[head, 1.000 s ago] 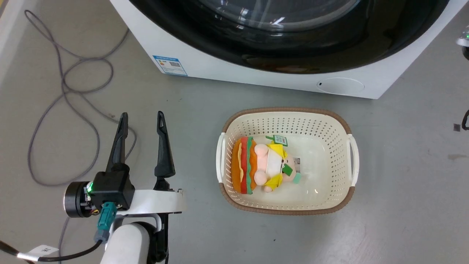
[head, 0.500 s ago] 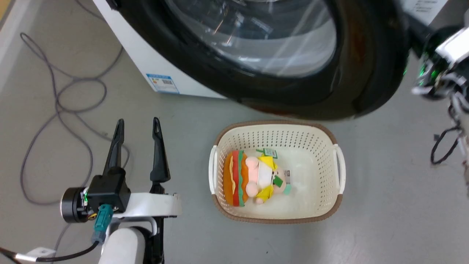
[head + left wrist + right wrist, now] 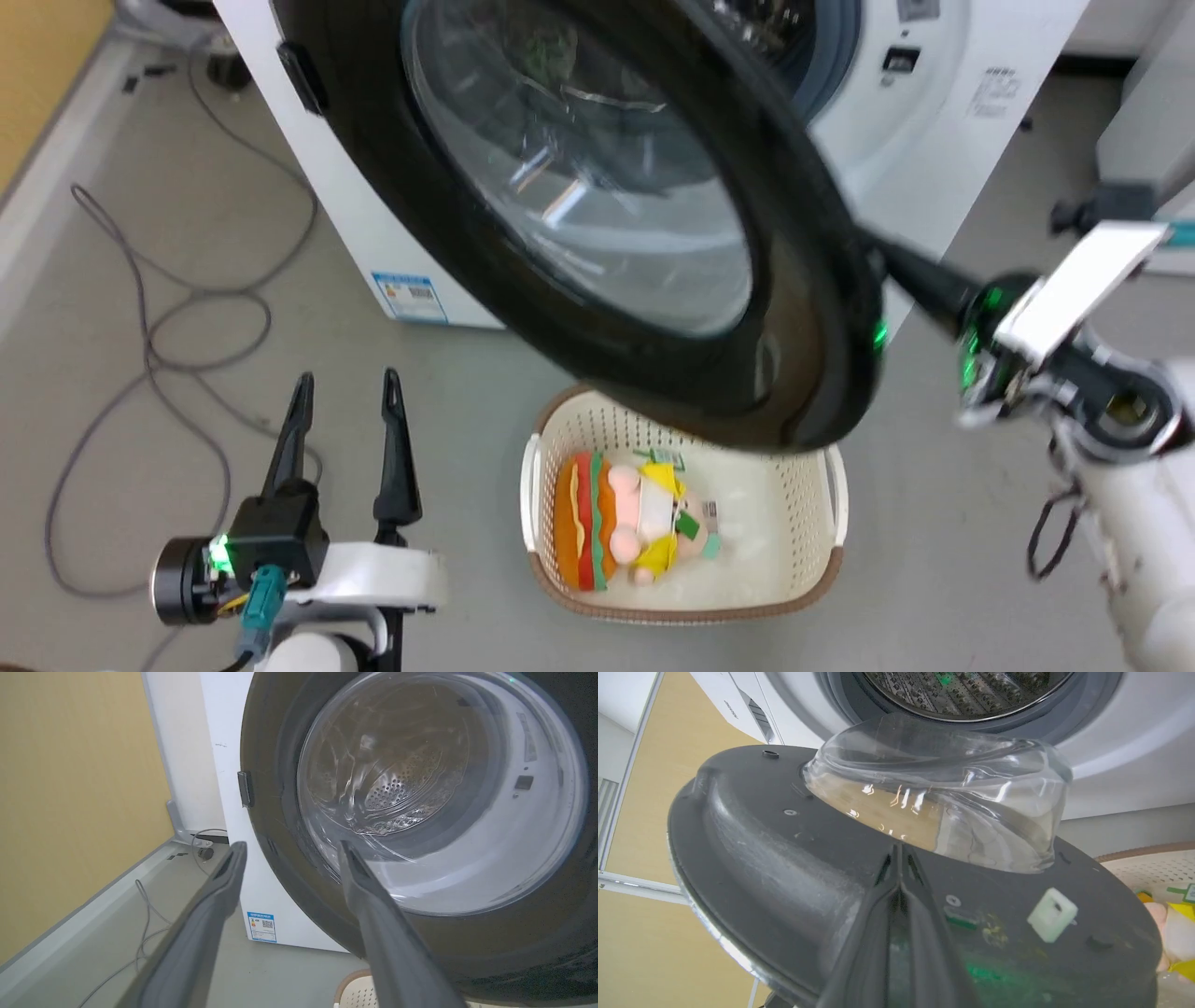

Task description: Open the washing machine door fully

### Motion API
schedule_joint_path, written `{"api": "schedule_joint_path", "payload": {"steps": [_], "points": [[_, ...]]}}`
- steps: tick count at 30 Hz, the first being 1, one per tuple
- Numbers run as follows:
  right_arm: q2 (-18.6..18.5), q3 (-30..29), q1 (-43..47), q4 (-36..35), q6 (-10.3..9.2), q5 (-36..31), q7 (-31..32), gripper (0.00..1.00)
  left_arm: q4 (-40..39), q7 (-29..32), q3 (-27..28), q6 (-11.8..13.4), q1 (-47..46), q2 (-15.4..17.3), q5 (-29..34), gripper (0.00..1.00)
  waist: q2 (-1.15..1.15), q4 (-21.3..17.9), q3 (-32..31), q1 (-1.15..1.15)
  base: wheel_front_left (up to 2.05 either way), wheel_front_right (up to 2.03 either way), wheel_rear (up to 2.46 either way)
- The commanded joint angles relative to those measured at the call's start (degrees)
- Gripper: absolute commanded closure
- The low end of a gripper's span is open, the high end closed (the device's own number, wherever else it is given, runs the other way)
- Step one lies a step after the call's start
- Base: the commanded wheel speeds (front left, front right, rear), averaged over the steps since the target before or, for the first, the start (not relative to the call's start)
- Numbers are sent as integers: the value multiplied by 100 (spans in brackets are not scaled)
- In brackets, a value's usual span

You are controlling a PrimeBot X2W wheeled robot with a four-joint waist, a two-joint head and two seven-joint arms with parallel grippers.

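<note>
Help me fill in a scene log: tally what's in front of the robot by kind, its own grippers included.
washing machine: 1
washing machine door: 1
laundry basket: 1
plush toys: 2
grippers: 2, the left gripper and the right gripper
Total: 7

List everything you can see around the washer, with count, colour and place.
washing machine: 1, white, top of head view
washing machine door: 1, glossy black with clear glass, partly open, centre
basket: 1, cream with brown rim, floor before machine
plush toys: 2, one orange, red and green, one pink, white and yellow, in basket
cable: 1, grey, floor at left
sticker: 1, blue, machine's lower corner
left gripper: 1, dark, open, lower left
right gripper: 1, dark, shut, at door's inner face
</note>
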Motion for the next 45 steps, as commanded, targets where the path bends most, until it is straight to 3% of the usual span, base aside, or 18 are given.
{"api": "schedule_joint_path", "payload": {"steps": [1,17,33,37,45], "points": [[89,55,236,-129,6,43,61,100,31,-32,30,-38,108,7,35,0,0,5,-157,0,0,0,0],[791,576,1820,-1241,6,108,252,100,251,-32,155,-170,640,7,113,0,0,14,-843,0,0,0,0],[1344,792,2590,-1359,6,203,9,100,392,-32,162,-232,742,7,136,0,0,23,-1085,0,0,0,0],[1294,517,2663,-1591,6,-126,-504,100,401,-32,192,-244,763,7,140,0,0,-32,-1143,0,0,0,0],[920,256,2741,-2250,6,-1731,-2610,100,377,-32,226,-255,776,7,155,0,0,-178,-1184,0,0,0,0]]}}
